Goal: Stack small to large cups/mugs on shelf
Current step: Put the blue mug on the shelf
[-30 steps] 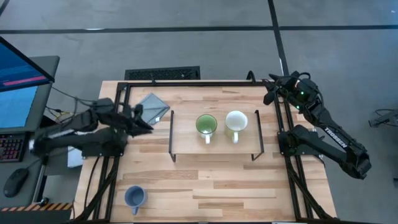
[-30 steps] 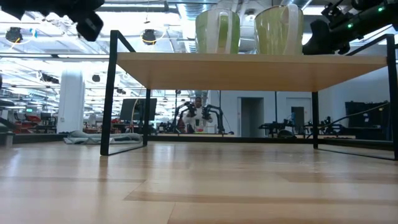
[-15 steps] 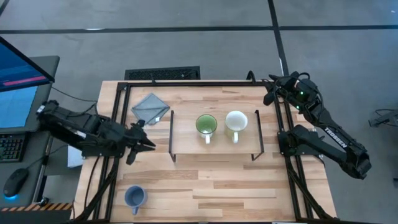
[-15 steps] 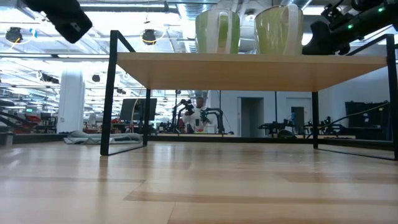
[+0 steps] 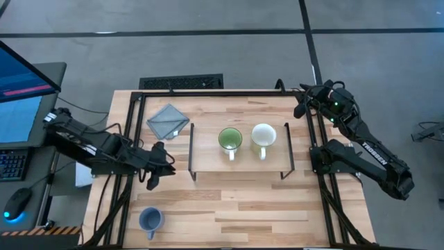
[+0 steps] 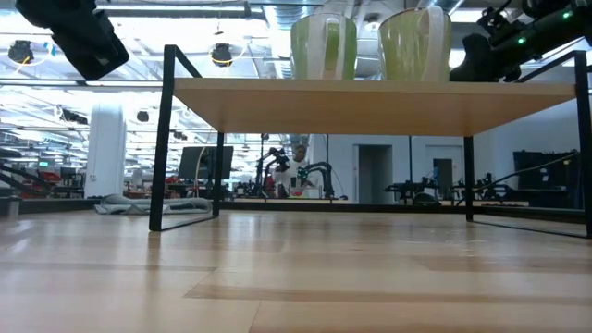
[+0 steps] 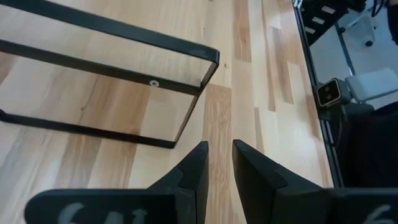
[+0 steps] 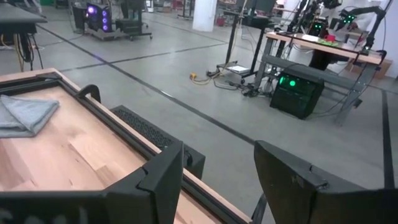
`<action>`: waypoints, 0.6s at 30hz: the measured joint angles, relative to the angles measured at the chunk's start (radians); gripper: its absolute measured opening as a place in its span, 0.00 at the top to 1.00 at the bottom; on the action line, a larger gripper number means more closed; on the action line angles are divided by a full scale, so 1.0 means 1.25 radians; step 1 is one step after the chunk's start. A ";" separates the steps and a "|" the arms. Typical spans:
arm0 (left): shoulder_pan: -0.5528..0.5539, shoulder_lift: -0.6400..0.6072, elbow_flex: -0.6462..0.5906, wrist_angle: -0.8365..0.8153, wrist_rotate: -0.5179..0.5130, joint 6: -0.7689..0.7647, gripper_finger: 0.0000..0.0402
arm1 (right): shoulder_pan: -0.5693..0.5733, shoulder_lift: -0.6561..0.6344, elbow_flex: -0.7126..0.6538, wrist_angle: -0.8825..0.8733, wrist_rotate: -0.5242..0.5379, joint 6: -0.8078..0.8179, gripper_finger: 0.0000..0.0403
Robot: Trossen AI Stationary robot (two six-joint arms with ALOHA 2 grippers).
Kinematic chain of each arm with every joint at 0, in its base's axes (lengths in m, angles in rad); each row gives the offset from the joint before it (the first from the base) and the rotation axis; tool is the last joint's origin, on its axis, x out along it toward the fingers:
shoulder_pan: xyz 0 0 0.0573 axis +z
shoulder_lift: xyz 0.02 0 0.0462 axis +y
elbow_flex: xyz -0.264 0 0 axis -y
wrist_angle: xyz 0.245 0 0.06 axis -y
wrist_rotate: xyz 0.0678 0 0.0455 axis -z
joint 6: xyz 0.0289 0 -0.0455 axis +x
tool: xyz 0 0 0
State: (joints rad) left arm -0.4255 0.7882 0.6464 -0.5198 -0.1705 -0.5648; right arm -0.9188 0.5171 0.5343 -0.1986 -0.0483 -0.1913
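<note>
We see the green mug (image 5: 229, 139) and cream-white mug (image 5: 263, 136) empty on the shelf (image 5: 208, 160), the blue mug (image 5: 150, 219) empty on the table, left gripper (image 5: 161, 167) fingers nearly together holding nothing, right gripper (image 5: 300, 101) spread.

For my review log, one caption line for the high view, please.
Green mug and cream mug on the shelf; blue mug remains on the table; left gripper nearby.

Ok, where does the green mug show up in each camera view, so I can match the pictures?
High view: green mug on the shelf, middle of the table, left of the white mug.
Low view: green mug at top centre, standing on the shelf.
Left wrist view: not in it.
Right wrist view: not in it.
Shared landmark: the shelf, also partly visible in the left wrist view.
</note>
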 joint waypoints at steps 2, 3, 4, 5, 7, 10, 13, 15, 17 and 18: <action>0.000 -0.001 0.000 -0.001 0.002 0.002 0.85 | 0.000 0.000 0.000 0.000 0.000 0.000 0.45; 0.000 -0.001 0.000 -0.002 0.002 0.002 0.85 | 0.000 0.000 0.000 0.000 0.000 0.000 0.45; 0.000 -0.001 0.000 -0.004 0.004 0.002 0.85 | 0.000 0.000 0.000 0.000 0.000 0.000 0.45; 0.000 -0.001 0.000 -0.005 0.007 0.002 0.85 | 0.000 0.001 0.000 0.000 0.000 0.000 0.45; 0.000 -0.001 0.000 -0.004 0.014 0.002 0.85 | 0.000 0.001 0.000 -0.001 0.000 0.000 0.45; 0.000 -0.001 0.000 -0.005 0.013 -0.004 0.81 | 0.000 0.001 0.000 -0.001 0.000 0.000 0.45; 0.000 -0.001 0.000 -0.005 0.015 -0.002 0.74 | 0.000 0.001 0.000 -0.001 0.000 0.000 0.45; 0.000 -0.001 0.000 -0.011 0.006 -0.004 0.68 | 0.000 0.001 0.000 -0.001 0.000 0.000 0.45; 0.000 -0.001 0.000 -0.016 -0.001 -0.009 0.63 | 0.000 0.001 0.000 -0.002 0.000 0.000 0.45; 0.000 -0.001 0.000 -0.019 0.000 -0.001 0.60 | 0.000 0.001 0.000 -0.003 0.000 0.000 0.45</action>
State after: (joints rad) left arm -0.4252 0.7872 0.6464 -0.5436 -0.1707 -0.5657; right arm -0.9188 0.5179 0.5343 -0.2024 -0.0483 -0.1913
